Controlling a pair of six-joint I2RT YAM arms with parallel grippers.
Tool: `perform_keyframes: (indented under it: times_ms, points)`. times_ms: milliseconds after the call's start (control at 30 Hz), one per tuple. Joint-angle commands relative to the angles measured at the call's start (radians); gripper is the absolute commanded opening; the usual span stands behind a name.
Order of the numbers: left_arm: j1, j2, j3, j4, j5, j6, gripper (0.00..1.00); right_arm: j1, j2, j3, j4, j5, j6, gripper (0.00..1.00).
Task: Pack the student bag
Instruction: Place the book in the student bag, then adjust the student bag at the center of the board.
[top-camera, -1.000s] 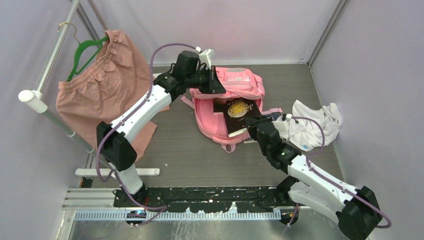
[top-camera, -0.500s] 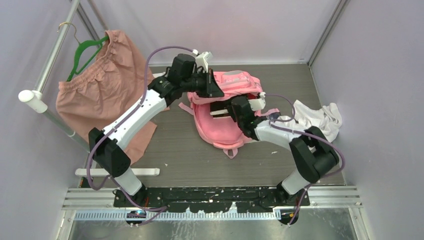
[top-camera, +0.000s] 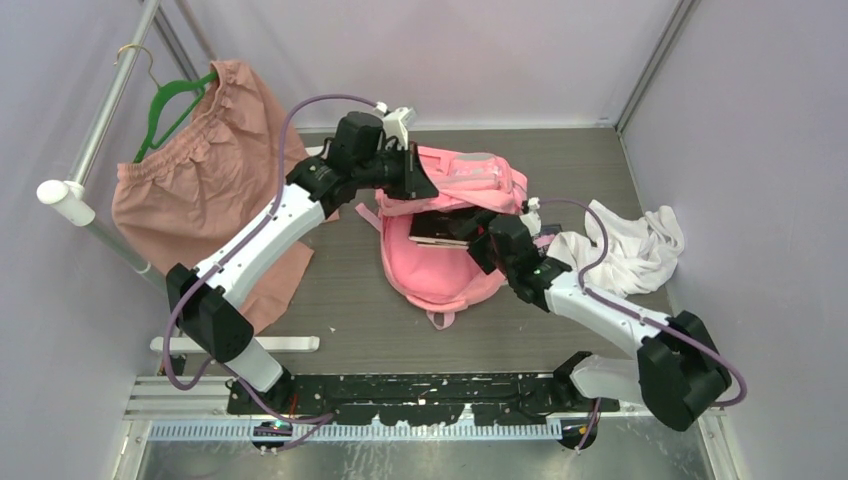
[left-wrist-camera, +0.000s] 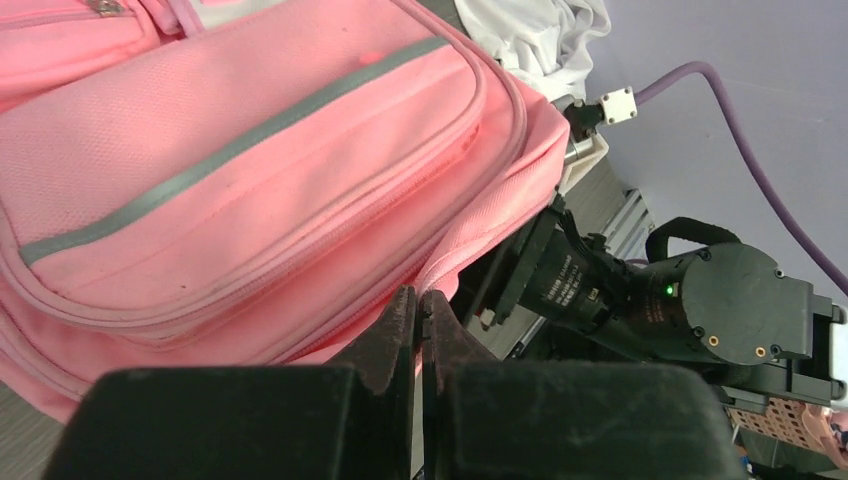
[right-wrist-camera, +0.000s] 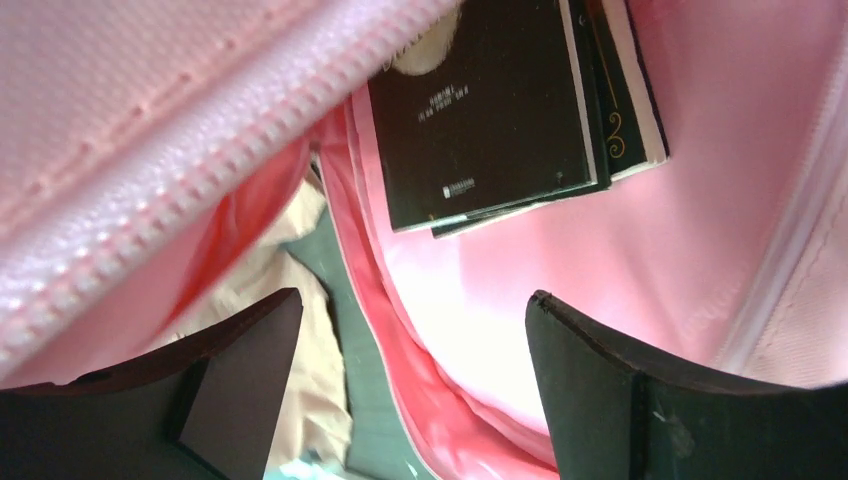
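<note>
Well inside student bag (top-camera: 441, 278) rim, books (right-wrist-camera: 497, 112)

Inside the student bag (right-wrist-camera: 560, 300) lie black books (right-wrist-camera: 490, 110).

A dusty-pink garment (top-camera: 200, 175) hangs from a green hanger (top-camera: 160, 108) on a rail (top-camera: 105, 115); a white cloth (top-camera: 650, 240) lies crumpled on the worktop (top-camera: 350, 290).

Books (right-wrist-camera: 490, 110) inside student bag (top-camera: 440, 275), hung garment (top-camera: 200, 170) to its left, cloth (top-camera: 630, 245) to its right
</note>
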Motion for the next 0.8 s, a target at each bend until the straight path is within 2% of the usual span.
perform_keyframes:
  times_ms: [0, 100, 267, 333, 433, 500, 567, 600, 633, 733, 767]
  points:
    - [0.030, -0.041, 0.021, 0.069, 0.002, 0.002, 0.00, 0.007, -0.135, -0.013, -0.120, -0.112, -0.115, 0.88]
    - [0.057, -0.045, 0.030, 0.028, -0.027, 0.031, 0.00, 0.008, -0.316, -0.054, -0.284, -0.036, -0.147, 0.91]
    - [0.127, -0.087, 0.022, -0.070, -0.202, 0.107, 0.00, -0.005, -0.575, -0.082, -0.609, 0.256, -0.189, 0.95]
    - [0.164, -0.106, 0.008, -0.069, -0.213, 0.107, 0.00, -0.028, -0.589, -0.072, -0.684, 0.292, -0.194, 0.96]
    - [0.192, -0.138, -0.006, -0.072, -0.243, 0.119, 0.00, -0.067, -0.529, -0.045, -0.741, 0.289, -0.202, 0.96]
    - [0.193, -0.161, -0.022, -0.067, -0.219, 0.129, 0.00, -0.082, -0.465, -0.020, -0.751, 0.289, -0.228, 0.92]
    - [0.193, -0.179, -0.040, -0.055, -0.151, 0.142, 0.00, -0.084, -0.400, 0.005, -0.740, 0.305, -0.260, 0.82]
    - [0.193, -0.186, -0.047, -0.053, -0.122, 0.145, 0.00, -0.087, -0.374, 0.011, -0.717, 0.306, -0.276, 0.72]
    - [0.193, -0.195, -0.051, -0.053, -0.103, 0.144, 0.05, -0.091, -0.353, 0.009, -0.676, 0.291, -0.296, 0.60]
    - [0.193, -0.218, -0.050, -0.072, -0.095, 0.153, 0.37, -0.129, -0.281, -0.005, -0.523, 0.158, -0.351, 0.26]
    - [0.193, -0.226, -0.047, -0.081, -0.099, 0.156, 0.48, -0.135, -0.226, -0.001, -0.477, 0.122, -0.357, 0.19]
